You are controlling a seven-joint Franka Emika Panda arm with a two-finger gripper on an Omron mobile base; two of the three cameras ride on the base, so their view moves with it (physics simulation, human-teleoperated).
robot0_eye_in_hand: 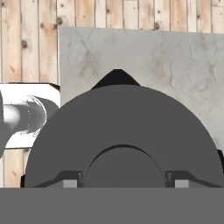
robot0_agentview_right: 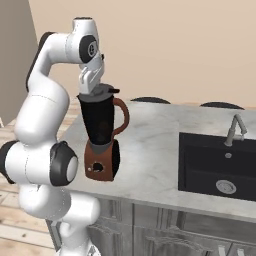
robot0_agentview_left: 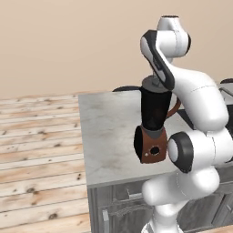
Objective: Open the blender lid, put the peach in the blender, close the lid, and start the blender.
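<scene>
The blender (robot0_agentview_right: 102, 137) stands upright on the marble tabletop (robot0_agentview_right: 155, 145), near its front edge, well left of the sink (robot0_agentview_right: 220, 165) in the right base view. The lid (robot0_eye_in_hand: 122, 131) sits on the jar's rim. The gripper (robot0_eye_in_hand: 124, 181) points down over the lid, its fingertips (robot0_eye_in_hand: 70, 183) open on either side of the raised centre knob. The jar's handle (robot0_agentview_right: 121, 117) curves toward the sink.

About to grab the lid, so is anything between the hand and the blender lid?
Nothing visible. The hand is right on top of the blender lid, its fingertips on either side of the lid's raised centre. The lid sits on the blender.
</scene>
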